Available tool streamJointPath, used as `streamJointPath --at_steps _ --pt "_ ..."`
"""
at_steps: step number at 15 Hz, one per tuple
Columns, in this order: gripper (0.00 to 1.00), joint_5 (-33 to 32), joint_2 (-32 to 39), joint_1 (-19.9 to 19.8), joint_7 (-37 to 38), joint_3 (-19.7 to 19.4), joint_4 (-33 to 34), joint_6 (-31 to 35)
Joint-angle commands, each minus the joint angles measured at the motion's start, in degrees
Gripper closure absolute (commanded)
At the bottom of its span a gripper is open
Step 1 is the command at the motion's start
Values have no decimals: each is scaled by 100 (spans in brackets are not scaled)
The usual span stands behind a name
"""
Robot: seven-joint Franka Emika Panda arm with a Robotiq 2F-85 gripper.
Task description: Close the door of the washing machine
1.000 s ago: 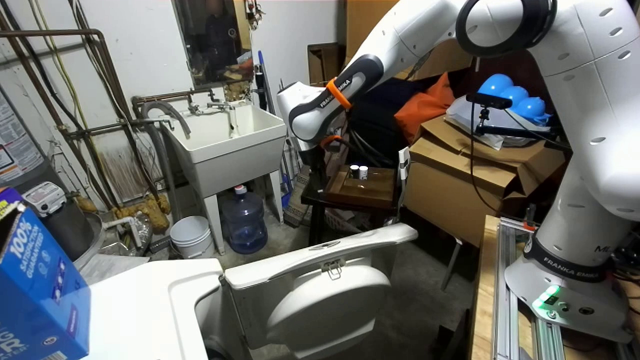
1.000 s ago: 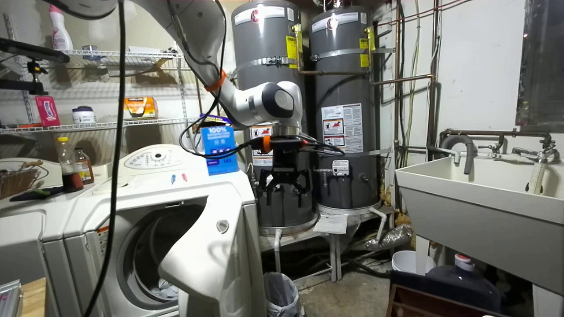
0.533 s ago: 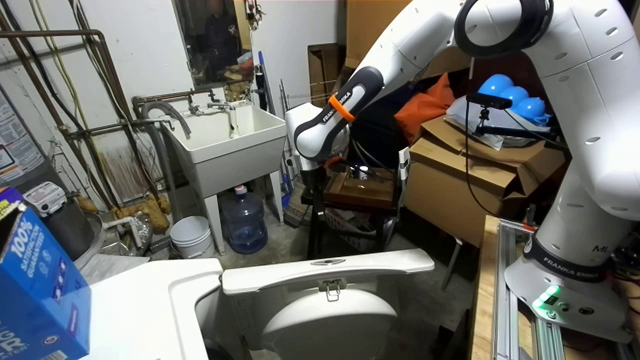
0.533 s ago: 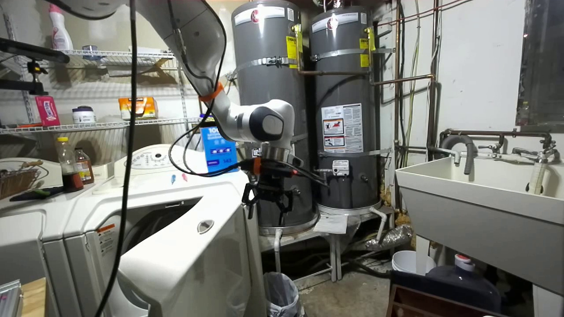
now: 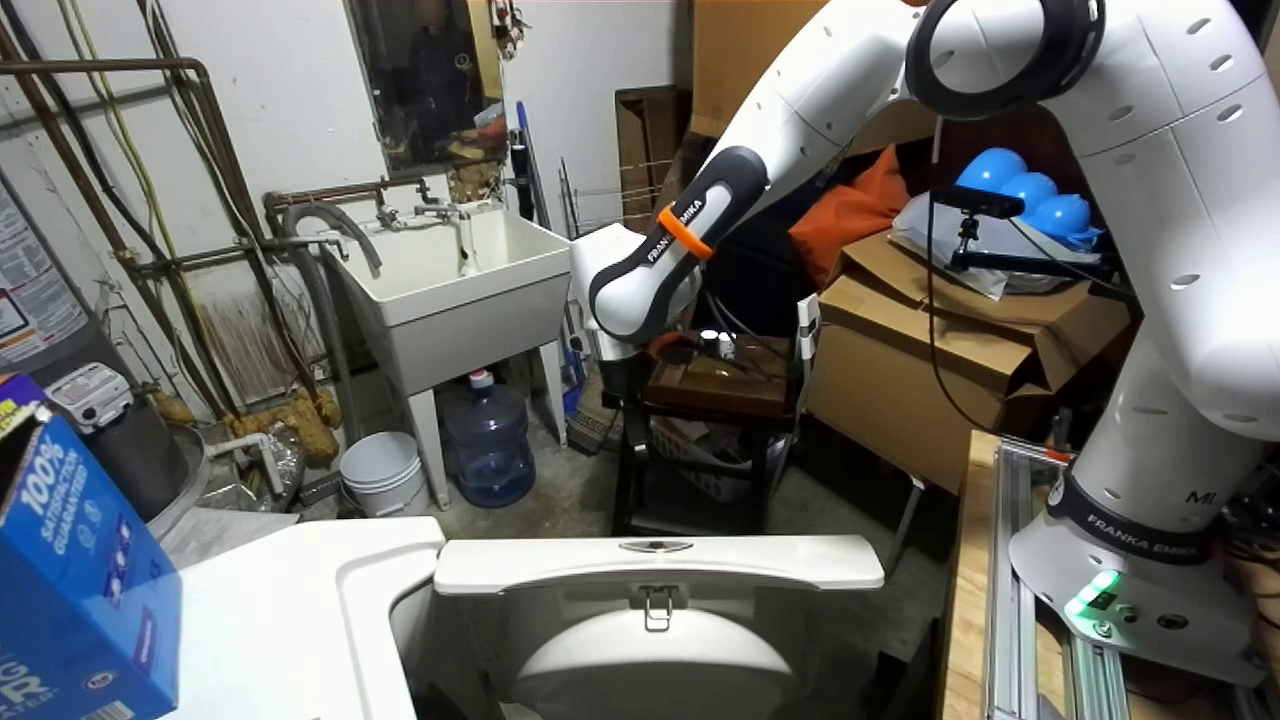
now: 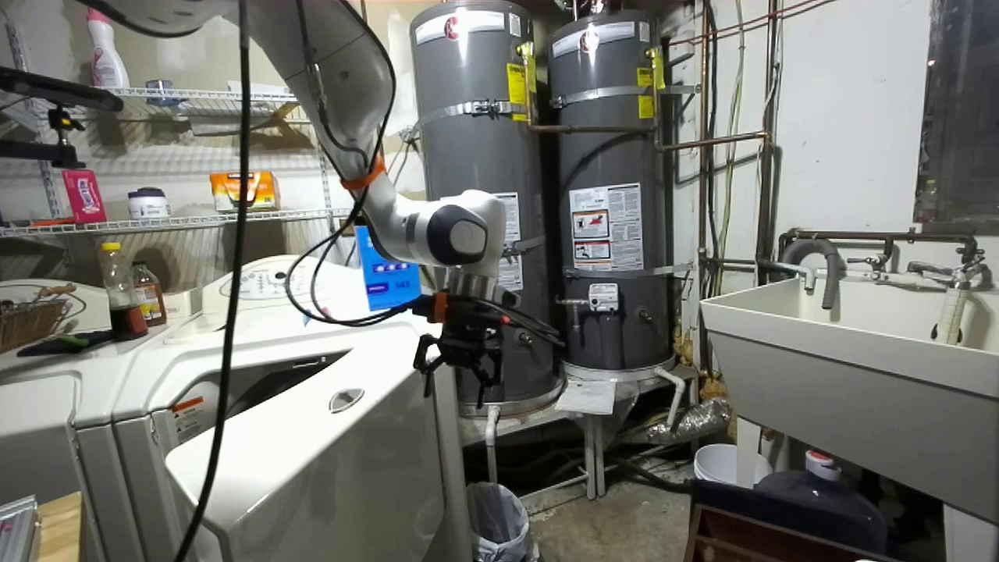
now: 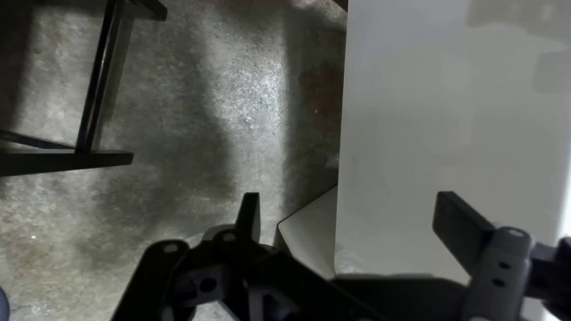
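Note:
The door stands partly open on the white washing machine, hinged at the side near the blue box. Its outer face covers most of the drum opening in an exterior view; a dark gap remains above it. The washing machine's top shows there too. My black gripper is open and empty, fingers pointing down, beside the hinge end of the door's outer side. In the wrist view the gripper has one finger over the floor and one over the pale door panel. I cannot tell whether it touches the door.
A blue box stands on the machine. A dark stand with a wooden tray is behind the gripper. The white utility sink, grey water heaters and a lined bin are nearby. A cable hangs in front.
The door has swung toward the machine, covering most of the drum opening seen earlier. The arm and open gripper have moved lower and closer to the door's outer side.

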Motion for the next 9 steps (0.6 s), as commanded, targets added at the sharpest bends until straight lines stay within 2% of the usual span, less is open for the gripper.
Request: streamJointPath --at_steps 1,3,5,7,9 --pt "0 187 -124 52 -155 284 -711 692" --pt "0 240 -238 1 -52 377 -1246 1244" --pt "0 555 -353 -279 -83 528 -1816 1887" --pt "0 961 -295 -672 -466 892 -2200 2344" --pt "0 1177 -142 -1171 -1223 1430 -2447 2627"
